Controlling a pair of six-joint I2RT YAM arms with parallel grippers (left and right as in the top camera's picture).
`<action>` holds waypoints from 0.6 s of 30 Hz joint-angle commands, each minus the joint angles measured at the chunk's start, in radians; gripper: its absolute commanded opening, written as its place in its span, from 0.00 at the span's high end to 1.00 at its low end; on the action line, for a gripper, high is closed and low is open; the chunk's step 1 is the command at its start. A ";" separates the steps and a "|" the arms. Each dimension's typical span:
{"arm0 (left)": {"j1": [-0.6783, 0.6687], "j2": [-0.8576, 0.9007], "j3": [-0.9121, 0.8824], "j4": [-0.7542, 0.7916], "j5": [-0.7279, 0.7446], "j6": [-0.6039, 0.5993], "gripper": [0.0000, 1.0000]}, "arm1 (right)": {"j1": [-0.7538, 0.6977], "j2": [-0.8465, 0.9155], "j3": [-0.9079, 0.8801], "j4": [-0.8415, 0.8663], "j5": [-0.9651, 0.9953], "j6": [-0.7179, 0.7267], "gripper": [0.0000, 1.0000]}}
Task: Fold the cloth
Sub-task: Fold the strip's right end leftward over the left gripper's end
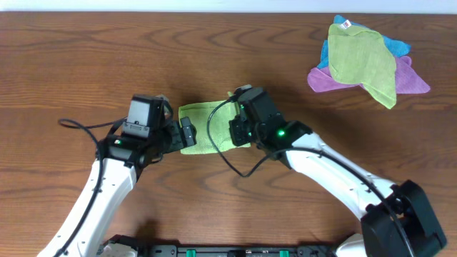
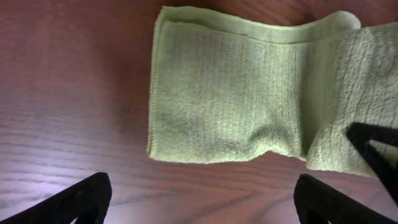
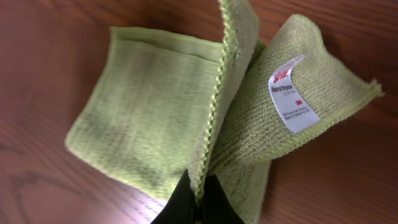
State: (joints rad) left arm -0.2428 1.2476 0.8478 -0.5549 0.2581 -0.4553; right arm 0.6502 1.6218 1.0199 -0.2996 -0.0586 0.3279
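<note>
The light lime-green cloth (image 1: 202, 127) lies partly folded on the wooden table between my two arms. My right gripper (image 1: 240, 128) is shut on its stitched edge and holds that part lifted; in the right wrist view the raised fold (image 3: 149, 106) stands up from the shut fingers (image 3: 200, 196), and a white tag (image 3: 291, 93) shows on the flap beside it. My left gripper (image 1: 186, 134) is open at the cloth's left edge. In the left wrist view its fingers (image 2: 202, 199) stand wide apart over bare wood, just short of the flat cloth (image 2: 230, 93).
A pile of other cloths lies at the back right: a duller green one (image 1: 360, 61) on top, purple (image 1: 325, 80) and blue (image 1: 396, 44) beneath. A black cable (image 1: 221, 146) loops near the right wrist. The right gripper's fingertip (image 2: 373, 149) shows in the left wrist view.
</note>
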 commanded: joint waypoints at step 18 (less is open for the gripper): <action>0.009 -0.107 0.014 -0.153 -0.030 0.088 0.05 | 0.132 0.051 0.019 0.126 0.042 0.101 0.99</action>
State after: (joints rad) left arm -0.2382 1.1534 0.8478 -0.7017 0.2508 -0.4053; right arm 0.7582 1.6436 1.0203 -0.1844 -0.0288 0.3992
